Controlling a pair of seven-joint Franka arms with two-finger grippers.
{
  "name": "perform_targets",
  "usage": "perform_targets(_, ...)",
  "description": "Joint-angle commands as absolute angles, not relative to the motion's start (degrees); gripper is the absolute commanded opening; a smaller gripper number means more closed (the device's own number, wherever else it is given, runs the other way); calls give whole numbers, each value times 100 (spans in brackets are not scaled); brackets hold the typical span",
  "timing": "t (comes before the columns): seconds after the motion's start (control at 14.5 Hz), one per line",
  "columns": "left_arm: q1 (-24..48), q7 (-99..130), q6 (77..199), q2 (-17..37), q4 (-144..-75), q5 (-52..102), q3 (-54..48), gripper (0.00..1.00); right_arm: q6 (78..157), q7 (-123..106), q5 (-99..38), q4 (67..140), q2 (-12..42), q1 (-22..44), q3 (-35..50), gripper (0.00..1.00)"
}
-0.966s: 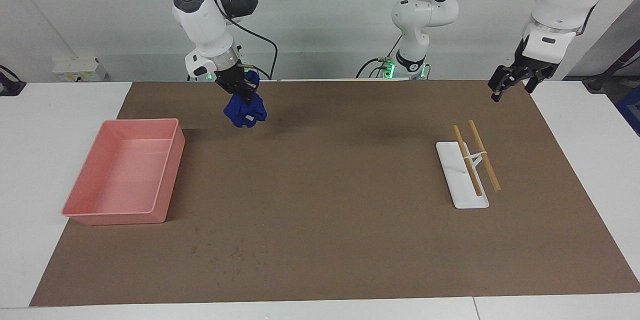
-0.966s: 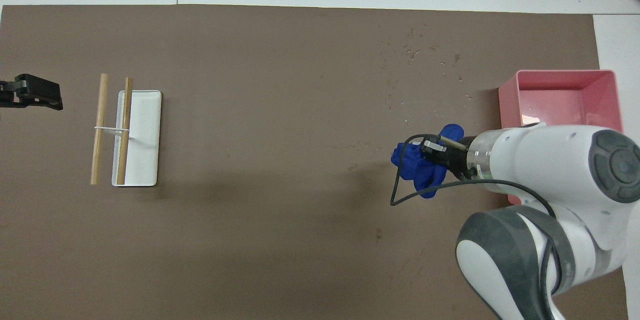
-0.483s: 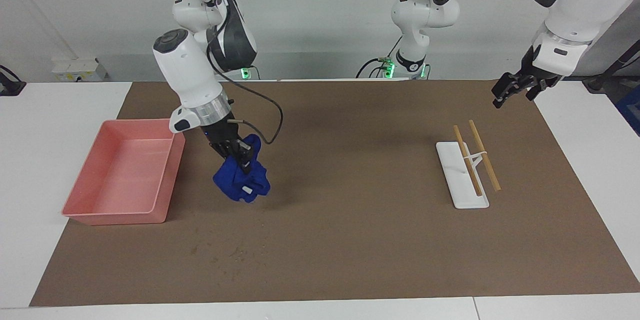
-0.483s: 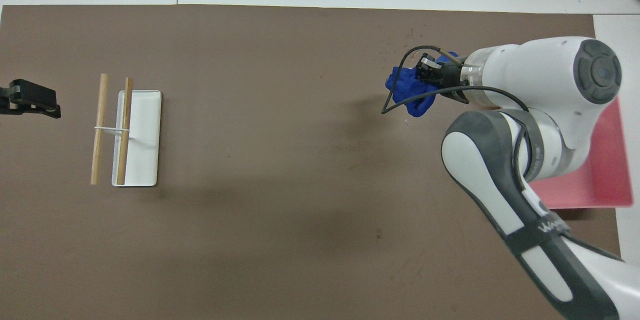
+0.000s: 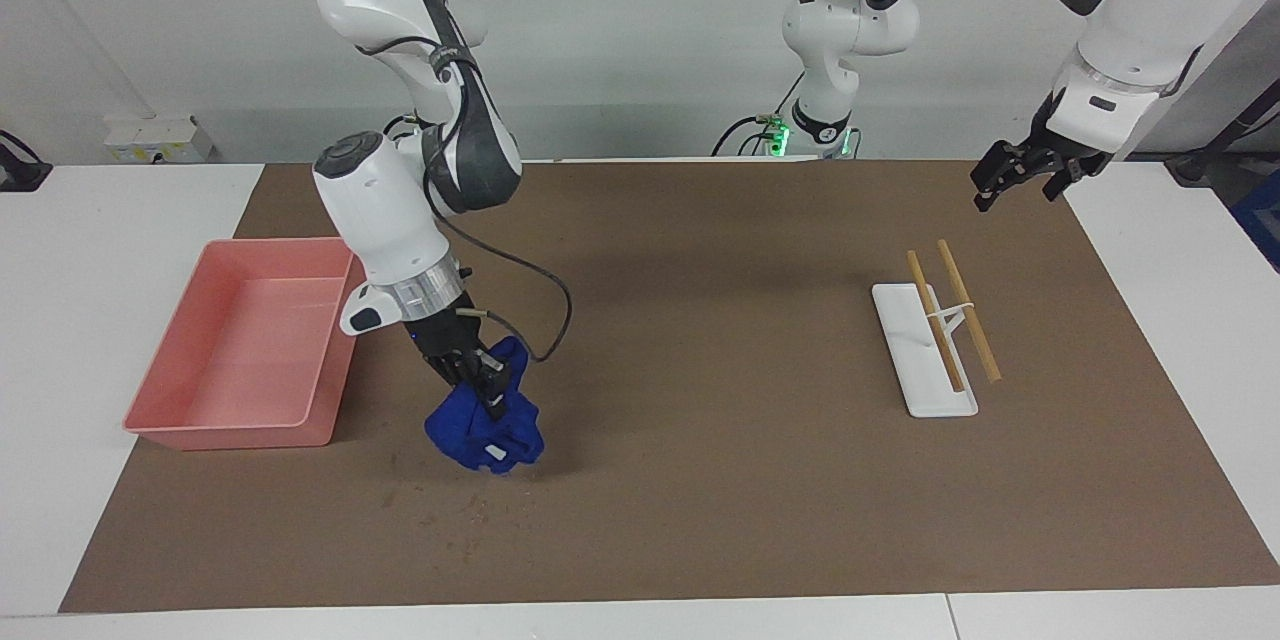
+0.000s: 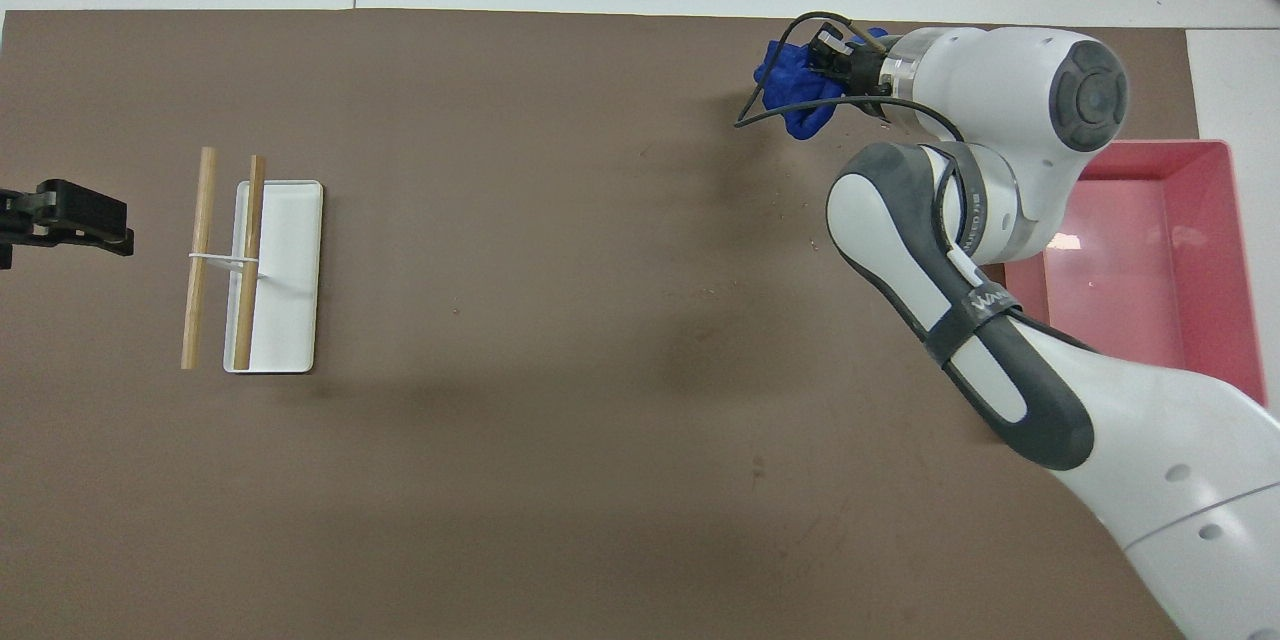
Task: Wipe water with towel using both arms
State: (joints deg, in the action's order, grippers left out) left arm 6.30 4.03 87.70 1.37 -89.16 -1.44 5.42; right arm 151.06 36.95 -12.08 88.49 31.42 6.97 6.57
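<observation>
The royal-blue towel (image 5: 485,432) (image 6: 790,85) hangs bunched from my right gripper (image 5: 487,392) (image 6: 826,53), which is shut on its top. The towel's lower end hangs above the brown mat (image 5: 700,480), beside the pink tray (image 5: 240,432). Small dark wet specks (image 5: 450,505) lie on the mat just farther from the robots than the towel. My left gripper (image 5: 990,192) (image 6: 100,218) hangs open and holds nothing, over the mat's edge at the left arm's end; that arm waits.
The pink tray (image 6: 1140,148) stands at the right arm's end of the mat. A white flat holder (image 5: 925,390) (image 6: 290,320) with two wooden sticks (image 5: 965,310) (image 6: 200,260) across it lies toward the left arm's end.
My right arm has carried the towel away from the robots and down, from high over the mat's near edge to above the mat beside the tray. The left gripper has barely shifted.
</observation>
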Motion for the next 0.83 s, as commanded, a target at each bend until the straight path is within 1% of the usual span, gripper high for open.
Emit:
perform_targets(0.0,580,351,8701,-26,-9079,-105,475,100,15504,3692,-1099,8420,3699,773,729,0)
perform_targets(0.14,554,308,8501,-192,-9166,-97,466,100,15609,3691,-1107,8551,3665,852,729,0)
perform_targets(0.28,554,369,8560,-255,-9299,-97,466,100,15583,3744,-1107,9076,3517,975,712,0)
perform_targets(0.41,545,465,9014,-237,-9308,-36,466,100,15469,3753,-1107,9682,3166,976,695,0)
perform_targets(0.55,554,719,9298,-237,-9386,297,466,100,15250,3753,-1107,10281,2779,897,677,0)
perform_targets(0.76,554,747,9185,-255,-9413,299,326,100,14539,3762,-1099,10844,2287,765,650,0)
